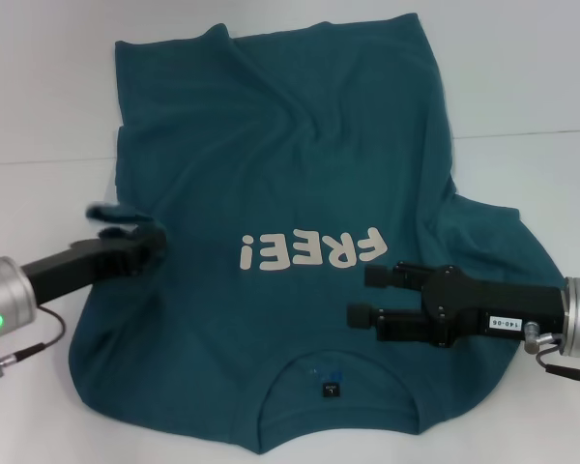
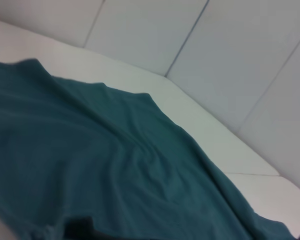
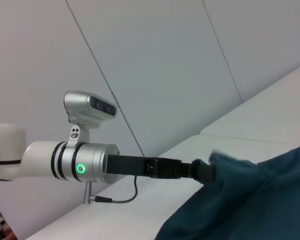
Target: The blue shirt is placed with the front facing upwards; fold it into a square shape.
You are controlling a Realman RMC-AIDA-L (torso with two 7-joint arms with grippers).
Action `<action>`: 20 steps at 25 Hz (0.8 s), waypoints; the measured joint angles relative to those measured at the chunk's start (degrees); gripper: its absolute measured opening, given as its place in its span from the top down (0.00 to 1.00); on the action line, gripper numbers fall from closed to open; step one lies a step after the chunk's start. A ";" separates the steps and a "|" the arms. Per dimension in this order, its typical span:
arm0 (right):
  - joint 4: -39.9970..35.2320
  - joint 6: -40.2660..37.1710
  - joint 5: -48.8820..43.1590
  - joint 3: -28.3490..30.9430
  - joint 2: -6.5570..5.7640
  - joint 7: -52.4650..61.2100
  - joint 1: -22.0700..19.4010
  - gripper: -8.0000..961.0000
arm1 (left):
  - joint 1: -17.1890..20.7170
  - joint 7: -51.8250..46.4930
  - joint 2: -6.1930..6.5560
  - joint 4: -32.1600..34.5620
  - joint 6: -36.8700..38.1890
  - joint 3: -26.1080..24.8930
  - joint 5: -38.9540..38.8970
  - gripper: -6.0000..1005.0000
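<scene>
Left sleeve pinched for the fold, right gripper waiting.

The shirt [image 1: 300, 174] lies print-up across the middle of the table [image 1: 39, 87], collar at the near edge. Your left gripper [image 1: 140, 235] looks clenched on the sleeve at the shirt's left edge, though blur hides the tips; lift clear, carry it across flat. The right gripper [image 1: 362, 295] hovers released beside the print, and would sit in the fold's path.

White table [image 1: 39, 106] with a thin seam, pale panelled wall [image 2: 230, 45] behind
</scene>
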 joint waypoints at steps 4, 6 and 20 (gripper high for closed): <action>0.00 0.00 -0.06 0.01 0.00 -0.01 0.01 0.08 | -1.06 0.31 0.00 -2.02 0.65 0.07 -0.62 0.99; 0.00 0.00 -0.08 0.00 0.00 -0.01 0.01 0.08 | -1.33 0.50 0.01 -2.95 1.50 0.12 -1.93 0.97; -0.55 1.13 -0.09 -0.09 -0.12 0.00 0.47 0.08 | -0.95 1.27 0.01 -6.54 2.20 0.42 -5.43 0.72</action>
